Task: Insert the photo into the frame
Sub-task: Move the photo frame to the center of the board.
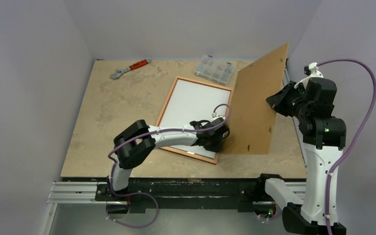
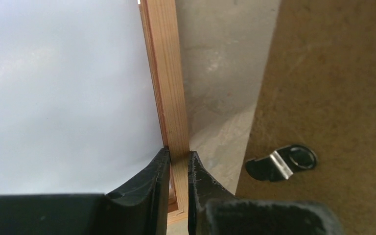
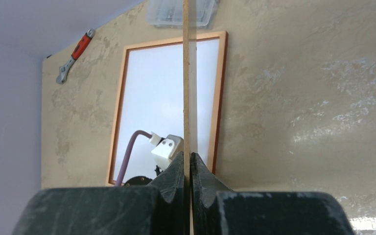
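The frame [image 1: 166, 102] lies flat mid-table with its pale wood back up. Inside it the photo [image 1: 196, 105] shows only its plain white back. My left gripper [image 1: 219, 135] is shut on the frame's right rail [image 2: 169, 73] close to the near right corner, one finger on the photo [image 2: 63, 88] side and one on the outer side. My right gripper [image 1: 277, 103] is shut on the right edge of the brown backing board [image 1: 257, 105], which is held tilted in the air just right of the frame. In the right wrist view the board [image 3: 186, 73] is edge-on between the fingers.
An orange-handled wrench [image 1: 129, 68] and a clear plastic parts box [image 1: 217, 69] lie at the back of the table. A black turn clip [image 2: 281, 163] sits on the board's face. Walls close in on the left, back and right.
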Robot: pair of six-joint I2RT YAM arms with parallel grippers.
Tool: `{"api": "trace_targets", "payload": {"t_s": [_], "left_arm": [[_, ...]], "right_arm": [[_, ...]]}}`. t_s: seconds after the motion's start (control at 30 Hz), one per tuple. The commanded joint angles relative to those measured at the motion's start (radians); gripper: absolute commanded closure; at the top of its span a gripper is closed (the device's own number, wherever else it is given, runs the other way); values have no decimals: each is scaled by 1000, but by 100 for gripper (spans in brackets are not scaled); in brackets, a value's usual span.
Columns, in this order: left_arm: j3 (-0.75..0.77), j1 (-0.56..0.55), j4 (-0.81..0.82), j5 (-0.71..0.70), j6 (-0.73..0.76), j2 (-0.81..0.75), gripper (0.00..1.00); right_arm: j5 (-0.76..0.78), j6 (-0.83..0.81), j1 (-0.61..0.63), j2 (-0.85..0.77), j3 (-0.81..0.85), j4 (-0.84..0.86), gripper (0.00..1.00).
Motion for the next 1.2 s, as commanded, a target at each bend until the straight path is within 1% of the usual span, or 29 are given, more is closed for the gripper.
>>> {"api": "trace_targets", "payload": {"t_s": [0.0,0.07,0.13,0.17,0.2,0.23,0.3,0.37,0.5,0.6,0.7,0.77,0.83,0.9,0.97,1.03,1.1,1.17], "left_arm": [[55,-45,93,46,-47,2,98],[59,-54,119,59,-66,-1,94],[57,-55,147,64,-78,-13,80],[47,-55,166,63,-83,-25,67],[38,-55,174,57,-85,-40,51],[26,-51,176,48,-81,-59,44],[-17,-33,183,45,-76,-104,35],[-87,3,206,56,-75,-165,30],[-264,99,252,70,-53,-345,24],[-372,167,242,66,-25,-472,23],[-473,264,220,89,-18,-590,23],[-526,337,172,80,-3,-670,23],[-563,425,91,47,20,-742,23],[-574,493,-14,-31,37,-799,23],[-570,547,-155,-116,41,-830,23],[-576,583,-211,-172,50,-837,23],[-587,608,-231,-204,53,-816,21],[-598,629,-196,-178,72,-772,20]], "right_arm": [[44,-10,11,4,89,60,100],[75,-17,20,12,113,44,100],[101,-22,33,13,128,35,100],[111,-25,37,13,134,31,100],[118,-27,41,14,136,28,100],[121,-29,44,13,139,27,100],[123,-29,47,11,136,26,100],[109,-28,49,8,124,33,100],[63,-21,48,1,89,57,100],[6,-10,48,-8,43,86,100],[-46,14,48,-29,-24,119,100],[-84,26,49,-38,-70,138,100],[-138,41,48,-46,-114,165,100],[-195,49,48,-53,-163,196,100],[-229,68,48,-58,-197,217,100],[-268,75,48,-59,-222,240,100],[-296,80,48,-55,-240,254,100],[-334,79,48,-51,-259,270,100]]}}
